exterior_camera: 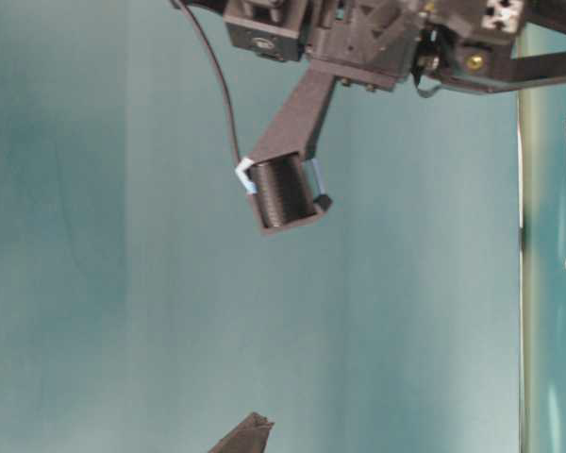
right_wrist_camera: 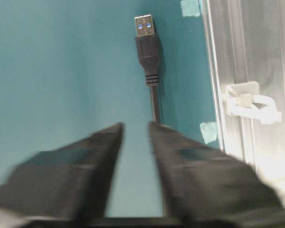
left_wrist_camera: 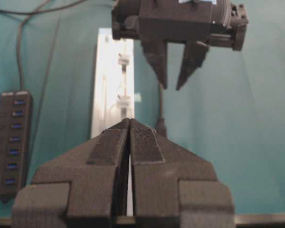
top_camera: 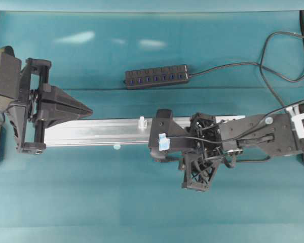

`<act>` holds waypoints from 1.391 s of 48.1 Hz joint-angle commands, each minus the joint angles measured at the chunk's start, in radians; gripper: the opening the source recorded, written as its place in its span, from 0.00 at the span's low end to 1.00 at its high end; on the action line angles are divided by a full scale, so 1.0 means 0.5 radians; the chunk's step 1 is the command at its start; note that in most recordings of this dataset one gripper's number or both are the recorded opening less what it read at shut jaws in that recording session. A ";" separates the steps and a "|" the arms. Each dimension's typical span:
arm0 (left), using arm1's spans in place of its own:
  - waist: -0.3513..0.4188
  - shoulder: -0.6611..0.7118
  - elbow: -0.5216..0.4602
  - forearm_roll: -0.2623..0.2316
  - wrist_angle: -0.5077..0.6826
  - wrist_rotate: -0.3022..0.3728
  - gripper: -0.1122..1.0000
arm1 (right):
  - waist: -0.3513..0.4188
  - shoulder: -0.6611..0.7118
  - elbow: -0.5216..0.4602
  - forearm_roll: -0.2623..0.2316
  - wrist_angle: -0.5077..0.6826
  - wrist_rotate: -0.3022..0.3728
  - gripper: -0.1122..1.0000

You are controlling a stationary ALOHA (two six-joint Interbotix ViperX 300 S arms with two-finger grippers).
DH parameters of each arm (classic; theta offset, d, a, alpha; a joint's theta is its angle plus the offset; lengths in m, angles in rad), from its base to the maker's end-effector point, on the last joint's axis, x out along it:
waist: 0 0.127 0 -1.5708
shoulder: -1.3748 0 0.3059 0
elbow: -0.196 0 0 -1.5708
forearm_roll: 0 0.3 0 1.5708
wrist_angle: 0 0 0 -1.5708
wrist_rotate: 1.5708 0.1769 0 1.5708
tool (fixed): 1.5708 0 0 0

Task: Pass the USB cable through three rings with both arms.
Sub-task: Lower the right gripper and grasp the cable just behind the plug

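Seen from the right wrist camera, the right pincer (right_wrist_camera: pixel 135 124) fills the foreground, its two black wedge fingers (right_wrist_camera: pixel 80 161) parted with a narrow strip of teal cloth (right_wrist_camera: pixel 61 61) visible between them; it is released and grasps nothing. Just beyond its tips lies the USB cable (right_wrist_camera: pixel 154 107), its thin cord running under the right-hand finger, while the black plug (right_wrist_camera: pixel 147 47) with its silver end points straight away from the pincer. To the right of the pincer runs the silver rail (right_wrist_camera: pixel 261 57), carrying one whitish ring (right_wrist_camera: pixel 251 104) level with the cord, with pale blue tape tabs (right_wrist_camera: pixel 209 132) between cord and rail.

From the left wrist camera, the left pincer (left_wrist_camera: pixel 129 122) is clenched, fingers pressed flat together and empty. Directly ahead of its tip the rail stretches away with two rings (left_wrist_camera: pixel 123 101) on it. Farther off, the right pincer hangs pointing down over the cable. Left of the left pincer lies a black multi-port hub (left_wrist_camera: pixel 12 142)
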 commanded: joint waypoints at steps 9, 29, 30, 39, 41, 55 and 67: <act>0.009 -0.012 -0.015 0.003 -0.009 -0.006 0.12 | 0.006 0.034 -0.003 -0.049 -0.089 -0.018 0.47; 0.003 -0.021 -0.015 0.003 -0.012 -0.018 0.12 | 0.025 0.138 0.000 -0.101 -0.123 -0.040 0.66; 0.003 -0.025 -0.015 0.003 -0.012 -0.018 0.12 | 0.031 0.141 0.000 -0.101 -0.126 -0.040 0.66; 0.000 -0.025 -0.018 0.003 -0.021 -0.018 0.12 | 0.055 0.169 0.006 -0.126 -0.172 -0.046 0.65; 0.000 -0.025 -0.021 0.003 -0.021 -0.018 0.12 | 0.055 0.184 0.009 -0.144 -0.175 -0.055 0.65; -0.006 -0.025 -0.015 0.006 -0.021 -0.018 0.12 | 0.052 0.233 0.003 -0.187 -0.163 -0.202 0.65; -0.009 -0.028 -0.015 0.003 -0.015 -0.009 0.12 | 0.040 0.288 0.018 -0.187 -0.175 -0.227 0.65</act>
